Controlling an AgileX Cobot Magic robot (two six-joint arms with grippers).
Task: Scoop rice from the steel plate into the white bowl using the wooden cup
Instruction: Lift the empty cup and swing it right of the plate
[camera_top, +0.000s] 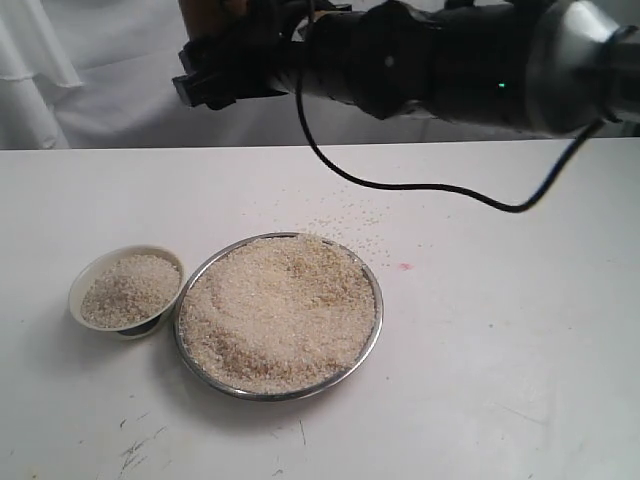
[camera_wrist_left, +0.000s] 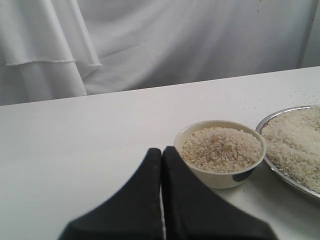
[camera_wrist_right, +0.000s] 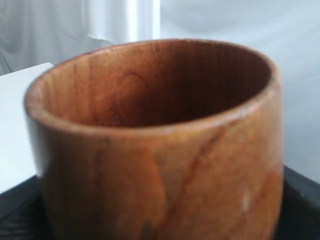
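Observation:
My right gripper (camera_top: 215, 75) hangs high over the table's back left, holding the wooden cup (camera_top: 205, 15). In the right wrist view the reddish-brown cup (camera_wrist_right: 160, 150) fills the frame between my black fingers (camera_wrist_right: 20, 210), and no grains show in the visible part of its dark inside. The steel plate (camera_top: 280, 397) sits at the front middle with a heap of rice (camera_top: 280, 310). Left of it stands the white bowl (camera_top: 76, 290), filled with rice (camera_top: 130, 288). My left gripper (camera_wrist_left: 161, 150) is shut and empty, well above the table, back from the bowl (camera_wrist_left: 220, 177) and the plate (camera_wrist_left: 265, 122).
Loose grains (camera_top: 350, 220) lie scattered on the white table behind the plate. A black cable (camera_top: 420, 185) loops down from the right arm above the plate. A small pink speck (camera_top: 405, 266) lies right of the plate. White cloth hangs behind the table.

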